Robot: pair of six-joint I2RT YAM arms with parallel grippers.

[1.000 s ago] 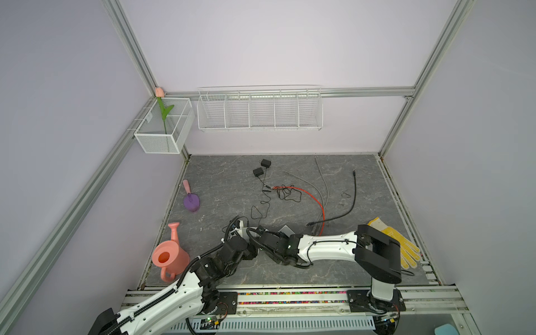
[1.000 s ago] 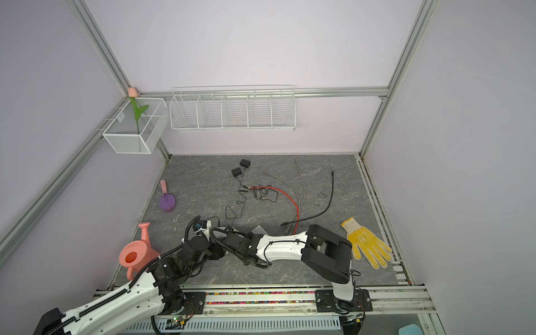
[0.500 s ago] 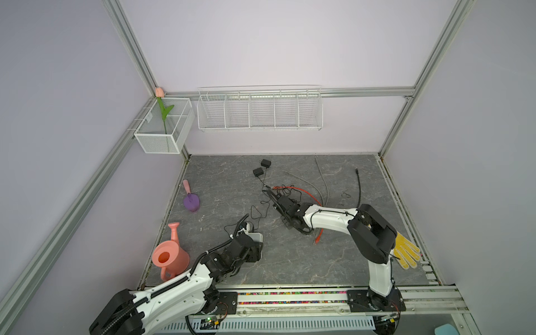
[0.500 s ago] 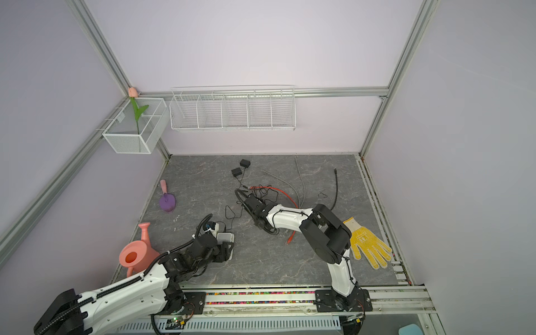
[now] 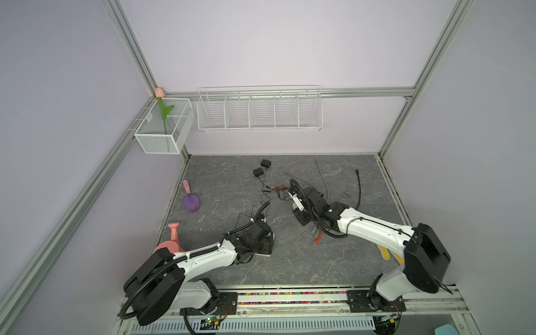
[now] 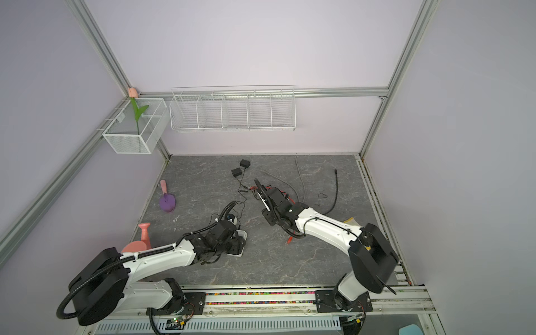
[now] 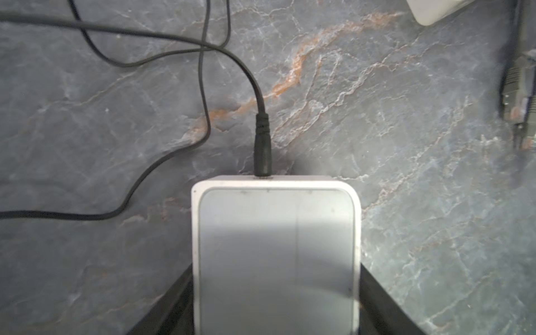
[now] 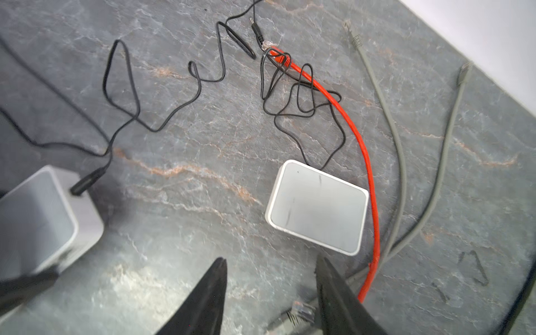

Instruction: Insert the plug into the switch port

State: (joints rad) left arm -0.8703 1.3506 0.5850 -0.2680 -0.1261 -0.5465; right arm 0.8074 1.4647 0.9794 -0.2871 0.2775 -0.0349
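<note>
Two white boxes lie on the tabletop (image 7: pixel 406 116). The switch (image 7: pixel 275 255) that matters sits near and left of centre, clamped across its sides by the left jaws. Its black plug (image 7: pixel 262 145) already meets the edge facing away from those jaws, square to it, though I cannot tell how deep it sits. The right jaws stand apart and empty, farther off to the right above the other box (image 8: pixel 316 206) and a red cable (image 8: pixel 368 162). Finishing well, I judge, means holding the switch dead still and pinching the plug on its stiff barrel rather than the thin lead. The push should go straight along the port's line, since any sideways lean could jam or bend it.
</note>
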